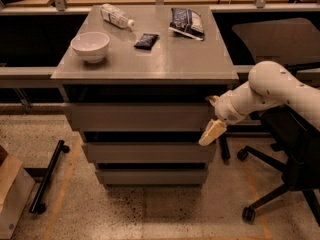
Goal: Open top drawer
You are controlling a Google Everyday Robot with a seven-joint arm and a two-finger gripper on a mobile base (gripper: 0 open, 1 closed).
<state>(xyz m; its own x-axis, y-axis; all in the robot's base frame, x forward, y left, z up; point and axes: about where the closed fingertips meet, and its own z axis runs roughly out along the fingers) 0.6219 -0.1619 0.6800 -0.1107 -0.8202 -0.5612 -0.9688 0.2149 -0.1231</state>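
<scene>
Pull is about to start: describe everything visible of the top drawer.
The top drawer is a matte grey, flat, handleless front, widest of three, directly under the tabletop with a dark gap above. None of its interior shows, so it looks shut. The gripper sits at its right end as pictured; contact is unclear.

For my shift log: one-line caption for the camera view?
Gripper at the right end of the top drawer front.
</scene>
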